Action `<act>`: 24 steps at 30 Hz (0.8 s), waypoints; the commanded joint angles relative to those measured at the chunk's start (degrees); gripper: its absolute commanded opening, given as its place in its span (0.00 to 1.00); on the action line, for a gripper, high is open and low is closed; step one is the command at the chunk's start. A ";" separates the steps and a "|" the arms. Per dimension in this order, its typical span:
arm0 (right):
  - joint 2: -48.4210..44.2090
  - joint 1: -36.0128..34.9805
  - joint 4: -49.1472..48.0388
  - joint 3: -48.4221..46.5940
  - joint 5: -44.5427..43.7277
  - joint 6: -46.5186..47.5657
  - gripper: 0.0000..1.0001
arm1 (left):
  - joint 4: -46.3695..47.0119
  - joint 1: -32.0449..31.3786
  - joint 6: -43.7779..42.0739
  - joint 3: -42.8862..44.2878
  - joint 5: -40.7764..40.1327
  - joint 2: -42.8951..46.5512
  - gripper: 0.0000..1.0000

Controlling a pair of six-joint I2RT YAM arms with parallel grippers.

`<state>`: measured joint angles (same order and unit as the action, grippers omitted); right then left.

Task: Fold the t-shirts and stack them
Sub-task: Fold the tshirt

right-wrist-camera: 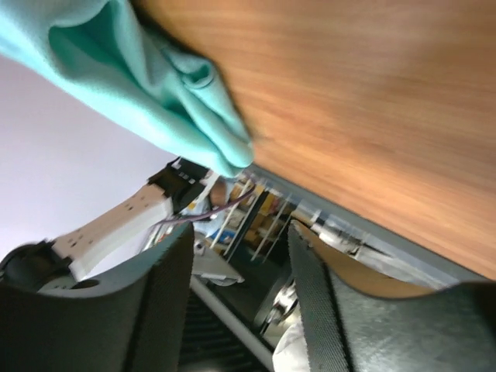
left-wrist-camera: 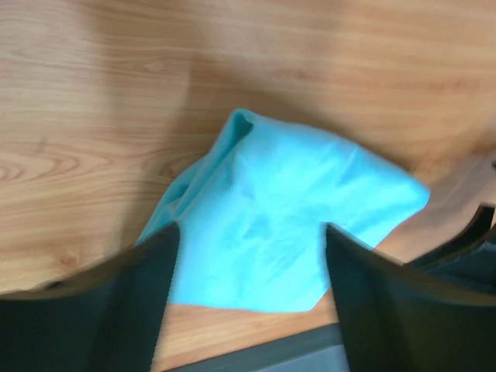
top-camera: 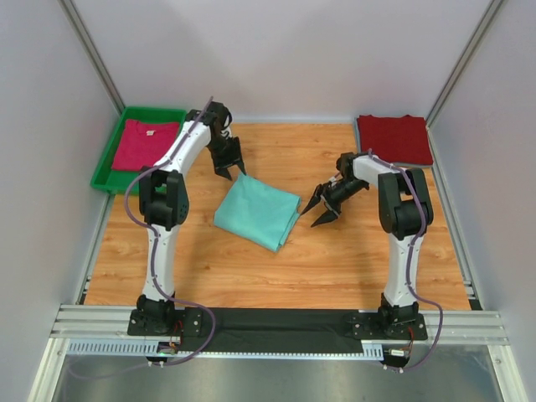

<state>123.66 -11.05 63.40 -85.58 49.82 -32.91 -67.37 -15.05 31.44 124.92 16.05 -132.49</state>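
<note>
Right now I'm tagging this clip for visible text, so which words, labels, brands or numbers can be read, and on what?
None can be read in any view.
The mint-teal t-shirt and the dark red t-shirt show plain cloth with no print.
Any neck tag on the magenta-pink t-shirt is too small to read.

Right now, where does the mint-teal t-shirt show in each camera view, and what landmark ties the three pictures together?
Top external: the mint-teal t-shirt lies folded at mid-table.
Left wrist: it fills the centre of the picture.
Right wrist: it is in the upper left corner.
Shared landmark: the wooden tabletop around it, visible in all three.
</note>
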 commanded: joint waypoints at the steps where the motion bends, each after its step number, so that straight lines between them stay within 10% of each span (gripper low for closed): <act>1: -3.94 0.24 2.52 -3.36 -10.16 3.27 0.56 | 3.11 0.11 -3.05 -1.16 -7.07 10.89 0.90; 6: -9.48 -2.82 0.86 -4.68 -19.23 5.22 0.65 | 9.80 0.19 -6.12 -14.16 -13.24 23.14 0.99; 11: -11.77 -9.06 -6.96 -5.82 -20.64 1.98 0.68 | 16.20 0.28 -10.69 -32.58 -3.97 27.98 0.78; 15: -11.34 -14.68 -14.43 -6.00 -20.03 0.48 0.66 | 22.53 0.20 -10.52 -38.96 -1.20 26.94 0.79; 20: -5.80 -19.35 -16.99 -7.41 -20.73 0.82 0.29 | 24.13 0.19 -10.53 -41.34 -2.43 23.95 0.73; 24: -6.49 -19.89 -18.57 -1.90 -23.19 3.02 0.18 | 26.67 -0.59 -6.58 -46.95 0.20 26.74 0.71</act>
<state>117.40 -31.62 47.66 -90.48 29.45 -31.53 -45.12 -14.92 22.98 80.38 13.34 -110.30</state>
